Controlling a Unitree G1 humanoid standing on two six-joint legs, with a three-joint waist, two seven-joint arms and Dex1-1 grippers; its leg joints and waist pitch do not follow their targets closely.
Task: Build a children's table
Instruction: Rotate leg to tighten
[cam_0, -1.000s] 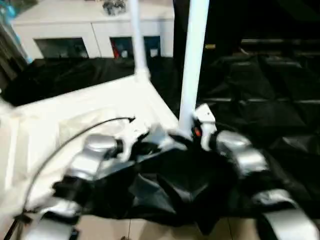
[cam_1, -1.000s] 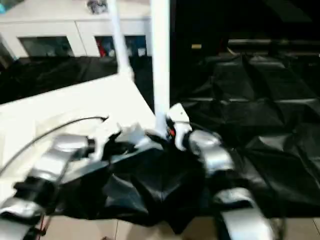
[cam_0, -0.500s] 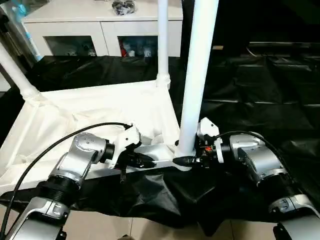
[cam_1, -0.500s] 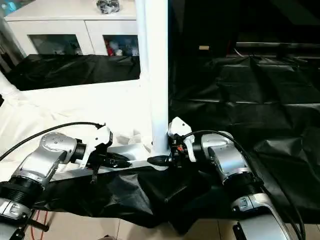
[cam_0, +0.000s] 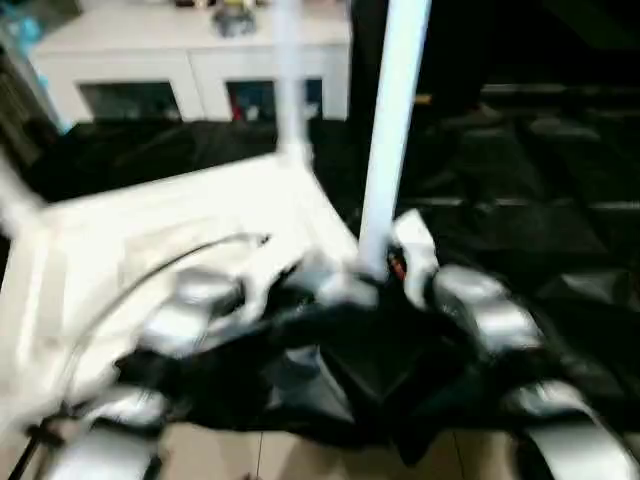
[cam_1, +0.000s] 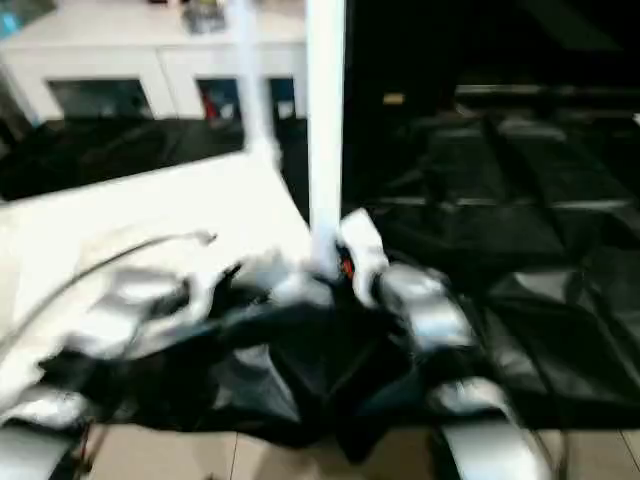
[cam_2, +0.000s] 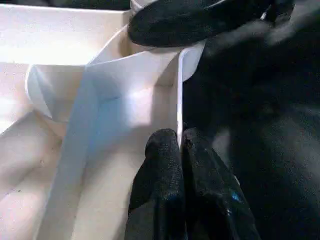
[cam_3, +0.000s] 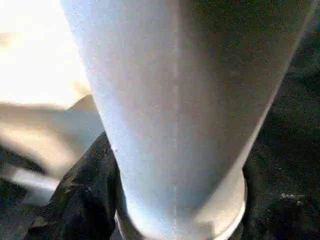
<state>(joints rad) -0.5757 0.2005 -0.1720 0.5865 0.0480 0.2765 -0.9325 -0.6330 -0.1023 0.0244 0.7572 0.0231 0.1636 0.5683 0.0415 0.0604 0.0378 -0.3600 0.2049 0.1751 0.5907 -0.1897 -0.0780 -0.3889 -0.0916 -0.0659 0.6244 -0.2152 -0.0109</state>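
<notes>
My head views are smeared, so edges run soft, but the table top (cam_0: 180, 225) lies upside down on the black-draped work table (cam_0: 520, 200), taking the stretch from nine o'clock to the centre, its left side cut off by the frame. A near leg (cam_0: 392, 130) stands upright in the corner socket (cam_2: 150, 65) at about six o'clock of centre, its upper end cut off; a far leg (cam_0: 290, 80) rises at twelve o'clock, little more than a pale streak. Behind it a white cabinet (cam_0: 190, 60) sits along the back, its contents too blurred to read. My left gripper (cam_2: 181, 145) is closed tight, its two black fingers (cam_2: 162, 165) pinching the thin edge wall of the table top just beside that socket. My right gripper (cam_0: 385, 268) sits at the foot of the near leg; in its wrist view the leg (cam_3: 175, 100) hides nearly everything, with a black finger (cam_3: 85, 200) on each side of its base at the collar. The jaws look to bracket the leg, yet I cannot tell whether they press on it or stand slightly off
</notes>
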